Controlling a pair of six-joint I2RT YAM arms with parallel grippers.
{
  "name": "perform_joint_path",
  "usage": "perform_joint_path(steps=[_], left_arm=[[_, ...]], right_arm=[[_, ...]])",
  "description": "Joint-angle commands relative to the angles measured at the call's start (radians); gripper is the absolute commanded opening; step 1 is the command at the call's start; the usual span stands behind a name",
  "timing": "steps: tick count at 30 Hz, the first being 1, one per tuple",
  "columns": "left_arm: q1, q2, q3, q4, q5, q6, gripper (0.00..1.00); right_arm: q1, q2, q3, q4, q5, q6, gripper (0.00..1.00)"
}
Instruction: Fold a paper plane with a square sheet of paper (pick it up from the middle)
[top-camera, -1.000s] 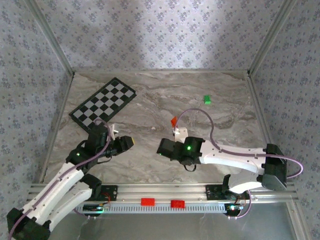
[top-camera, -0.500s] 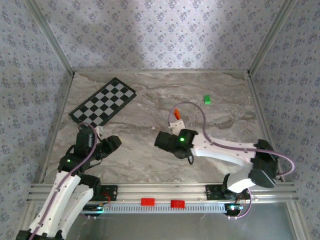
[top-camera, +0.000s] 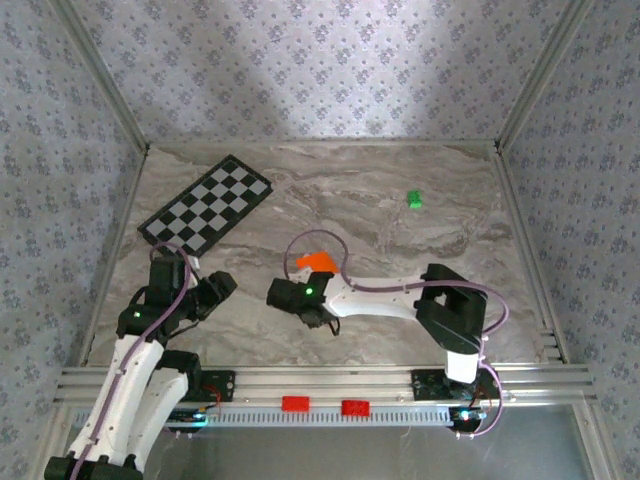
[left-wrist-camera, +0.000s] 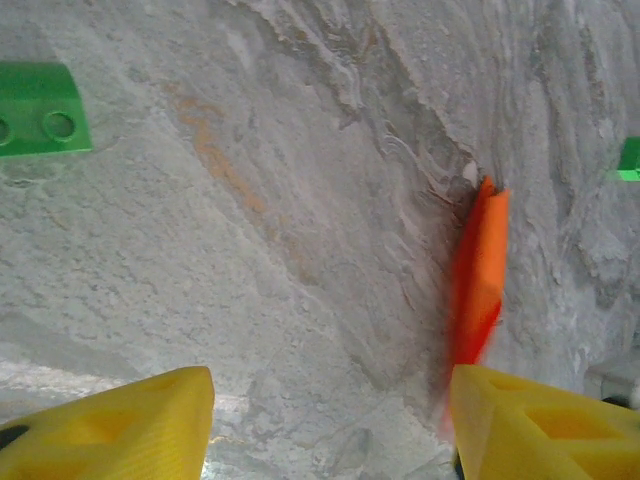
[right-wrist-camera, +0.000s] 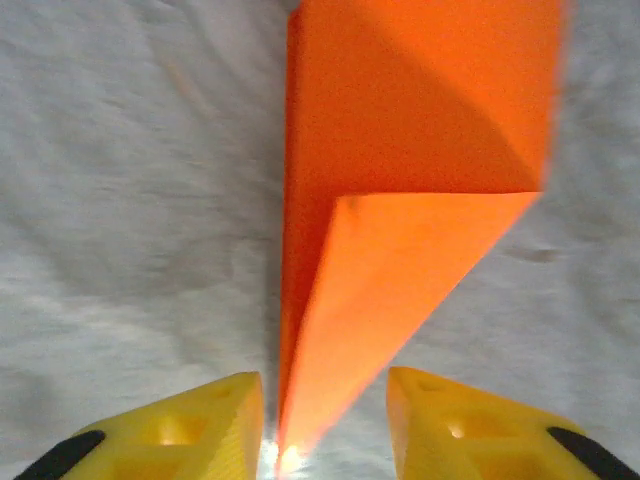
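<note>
My right tool sits open, paper plane tip between its jaws, left tool open too; set-down step I reckon, next: back off w/o snagging.

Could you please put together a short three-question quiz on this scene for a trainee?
1. True or false: the tip of the folded orange paper lies between the parted fingers of the right hand.
2. Where on the table does the checkered board lie? A: far left. B: far right. C: near right.
3. In a word, what does the left hand hold?

Key: 1 true; 2 A; 3 nothing, its fingers stand open over bare table.
</note>
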Motion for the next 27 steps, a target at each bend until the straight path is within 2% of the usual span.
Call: perform_joint_path(steps=[1, 4, 6, 9, 11, 16, 20, 25, 27], left_arm=[[0.009, 0.014, 0.011, 0.047, 0.078, 0.014, 0.64], [0.008, 0.032, -0.026, 0.148, 0.154, -0.009, 0.65], [0.006, 0.038, -0.056, 0.222, 0.207, -0.033, 0.65], [-0.014, 0.058, -0.073, 0.270, 0.254, -0.048, 0.64], [-0.038, 0.064, -0.073, 0.258, 0.242, -0.038, 0.62], [-0.101, 0.069, -0.107, 0.310, 0.224, -0.069, 0.60], [-0.135, 0.104, -0.111, 0.329, 0.222, -0.070, 0.54], [-0.155, 0.135, -0.108, 0.383, 0.214, -0.089, 0.46], [-0.165, 0.170, -0.098, 0.404, 0.219, -0.095, 0.42]], right_arm=[[-0.071, -0.154, -0.102, 0.236, -0.254, 0.019, 0.42], [-0.155, -0.278, -0.250, 0.404, -0.336, 0.070, 0.48], [-0.247, -0.326, -0.371, 0.555, -0.466, 0.104, 0.45], [-0.370, -0.322, -0.497, 0.790, -0.643, 0.218, 0.23], [-0.388, -0.300, -0.516, 0.856, -0.694, 0.235, 0.17], [-0.367, -0.207, -0.474, 0.842, -0.694, 0.241, 0.09], [-0.354, -0.144, -0.477, 0.839, -0.630, 0.300, 0.09], [-0.297, -0.100, -0.539, 0.891, -0.522, 0.528, 0.09], [-0.249, -0.109, -0.571, 0.909, -0.415, 0.688, 0.09]])
